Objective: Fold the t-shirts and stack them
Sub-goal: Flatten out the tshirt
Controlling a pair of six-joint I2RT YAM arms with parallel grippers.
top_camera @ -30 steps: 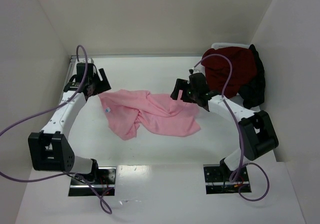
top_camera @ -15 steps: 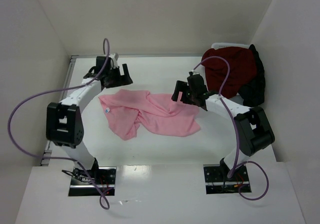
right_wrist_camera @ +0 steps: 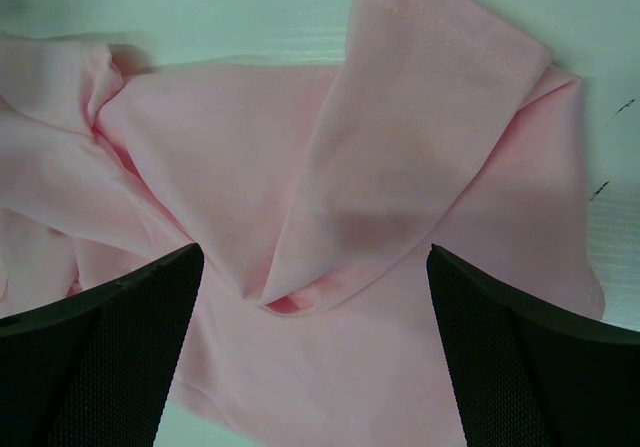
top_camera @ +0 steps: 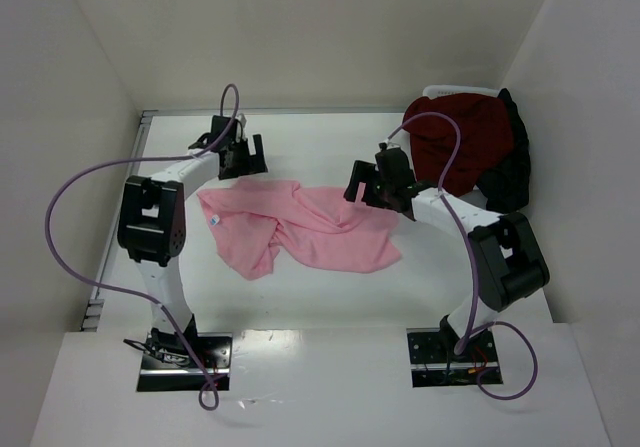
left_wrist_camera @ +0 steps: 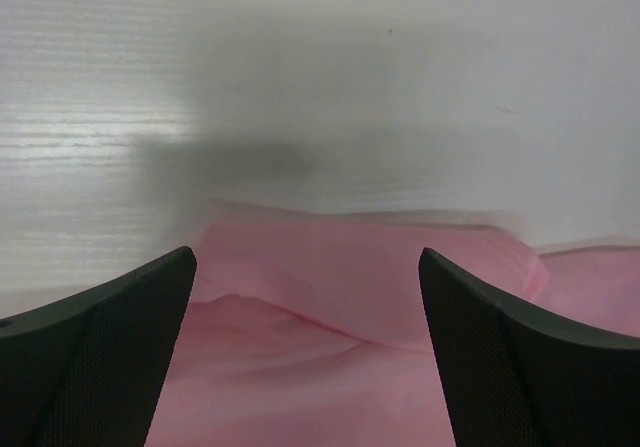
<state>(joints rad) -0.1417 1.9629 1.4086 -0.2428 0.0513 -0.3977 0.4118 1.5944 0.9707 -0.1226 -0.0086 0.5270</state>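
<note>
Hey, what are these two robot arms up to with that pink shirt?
A crumpled pink t-shirt lies on the white table, not yet folded. The left gripper is open at its far left edge, and the right gripper is open over its right side; neither grips the cloth. A dark red t-shirt and a black t-shirt sit heaped in the far right corner.

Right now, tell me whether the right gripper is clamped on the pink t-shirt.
No, the right gripper hangs open over the pink t-shirt, with its fingers spread wide apart.
</note>
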